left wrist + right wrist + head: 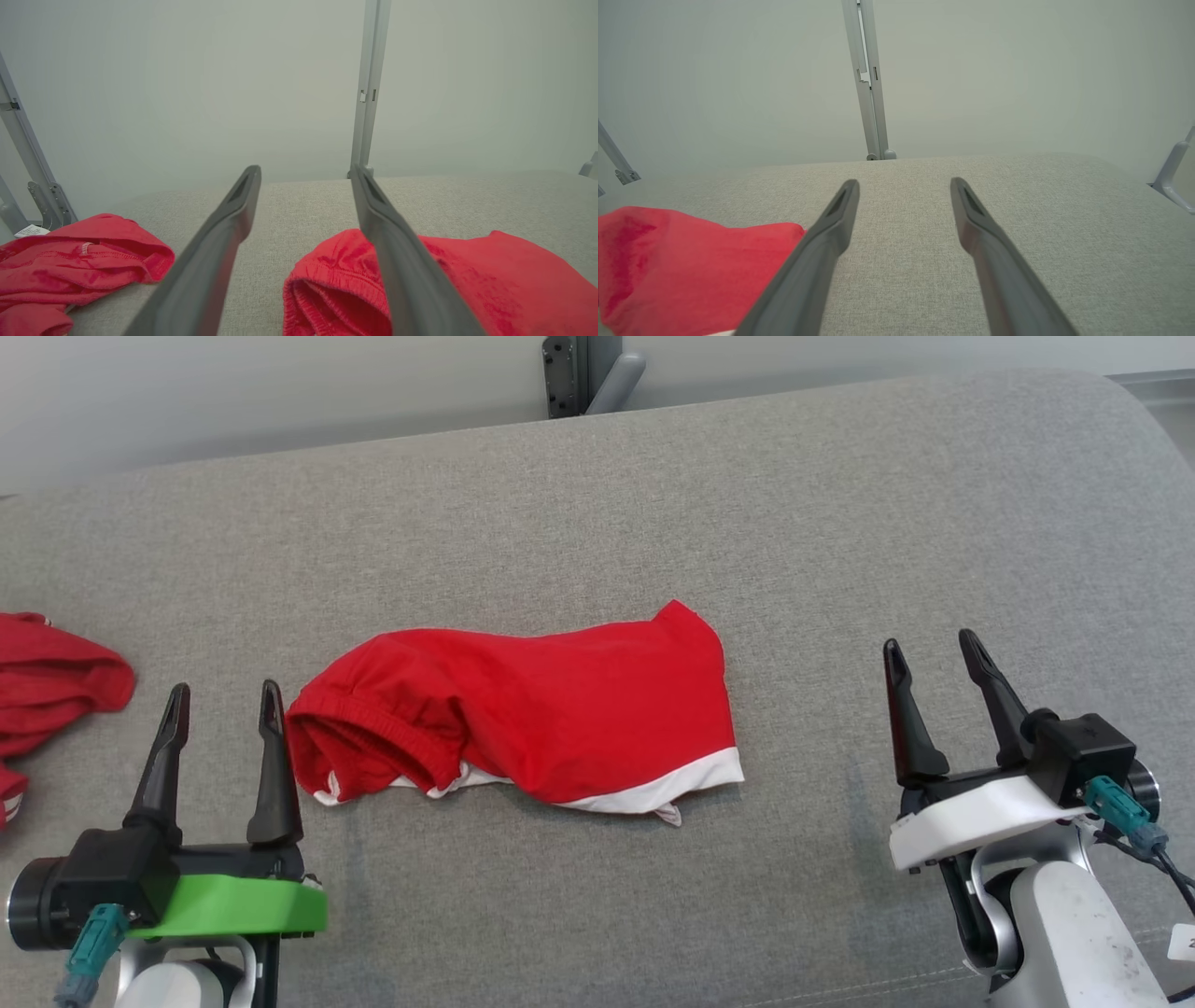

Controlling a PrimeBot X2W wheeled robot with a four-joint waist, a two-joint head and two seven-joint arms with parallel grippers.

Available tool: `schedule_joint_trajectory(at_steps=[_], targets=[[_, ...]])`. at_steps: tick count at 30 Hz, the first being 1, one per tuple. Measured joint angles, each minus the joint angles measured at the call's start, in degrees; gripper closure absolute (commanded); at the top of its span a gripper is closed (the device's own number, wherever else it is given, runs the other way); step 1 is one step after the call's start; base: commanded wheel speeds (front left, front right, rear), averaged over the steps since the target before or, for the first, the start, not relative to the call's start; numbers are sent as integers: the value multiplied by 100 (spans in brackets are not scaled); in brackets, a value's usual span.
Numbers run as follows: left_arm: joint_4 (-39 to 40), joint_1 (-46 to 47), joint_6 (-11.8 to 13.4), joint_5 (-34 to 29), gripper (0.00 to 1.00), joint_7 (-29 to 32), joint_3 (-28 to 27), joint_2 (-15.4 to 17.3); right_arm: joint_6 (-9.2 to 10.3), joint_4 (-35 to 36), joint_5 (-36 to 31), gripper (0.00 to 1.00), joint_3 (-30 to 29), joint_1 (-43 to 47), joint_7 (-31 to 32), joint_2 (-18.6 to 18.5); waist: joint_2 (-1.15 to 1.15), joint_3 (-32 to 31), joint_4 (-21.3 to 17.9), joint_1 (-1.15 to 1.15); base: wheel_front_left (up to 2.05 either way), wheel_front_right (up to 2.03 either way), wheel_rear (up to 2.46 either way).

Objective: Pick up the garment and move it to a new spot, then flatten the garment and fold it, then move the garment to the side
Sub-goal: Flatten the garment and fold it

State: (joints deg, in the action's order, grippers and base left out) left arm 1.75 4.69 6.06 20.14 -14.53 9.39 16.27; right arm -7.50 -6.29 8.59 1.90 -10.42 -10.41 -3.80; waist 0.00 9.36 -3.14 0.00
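Fabric first: the red shorts point(560, 709) lie bunched in the middle of the grey padded surface point(840, 523), elastic waistband point(373, 733) rolled over at our left end, white hem point(653, 791) running along the near edge and out to our right; they are not yet flat, one layer is tucked under near the waistband, and a corner pokes out at the far side. Our left gripper point(224, 691) has its jaws wide apart and holds nothing; its inner finger point(397, 261) sits just beside the waistband, and we cannot tell whether it brushes the cloth. Our right gripper point(930, 642) is likewise spread and empty, well apart from the hem end, over bare surface. We judge the step in hand to be the flattening; to do it well we would take one corner at each end, the left on the waistband edge and the right on the hem corner, pinching both layers together rather than a loose ridge in the middle; then we would draw the two ends away from each other, low over the surface, so the folds pull out instead of heaping up; the tucked-under part near the waistband probably needs a small lift before it lies out. A second red garment point(47, 681) lies near the left edge; we should keep the left arm's reach clear of it so it is not dragged along.
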Motion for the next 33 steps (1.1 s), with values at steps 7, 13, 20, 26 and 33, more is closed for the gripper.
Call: schedule_joint_trajectory(at_steps=[7, 13, 20, 26, 33], targets=[[47, -58, 4, 47, 0, 59, 63, -8, 1, 27, 4, 0, 9, 51, 33, -3, 0, -1, 38, 0, 0, 0, 0], [5, -48, -245, 64, 0, 420, 436, 15, 1, 57, 21, 0, 15, 50, 70, -8, 0, 36, 59, 0, 0, 0, 0], [-499, 36, -691, 175, 0, 1071, 1101, -112, 1, 21, 52, 0, 102, 43, 71, -1, 0, 185, -1, 0, 0, 0, 0], [-1434, 439, -970, 391, 0, 1170, 1262, -244, 0, -24, 82, 0, 196, -51, 47, 16, 0, 364, -78, 0, 0, 0, 0], [-2193, 883, -1199, 456, 100, 1061, 1410, -197, 1, -94, 91, 0, 212, -97, 12, 30, 0, 474, -201, 0, 0, 0, 0]])
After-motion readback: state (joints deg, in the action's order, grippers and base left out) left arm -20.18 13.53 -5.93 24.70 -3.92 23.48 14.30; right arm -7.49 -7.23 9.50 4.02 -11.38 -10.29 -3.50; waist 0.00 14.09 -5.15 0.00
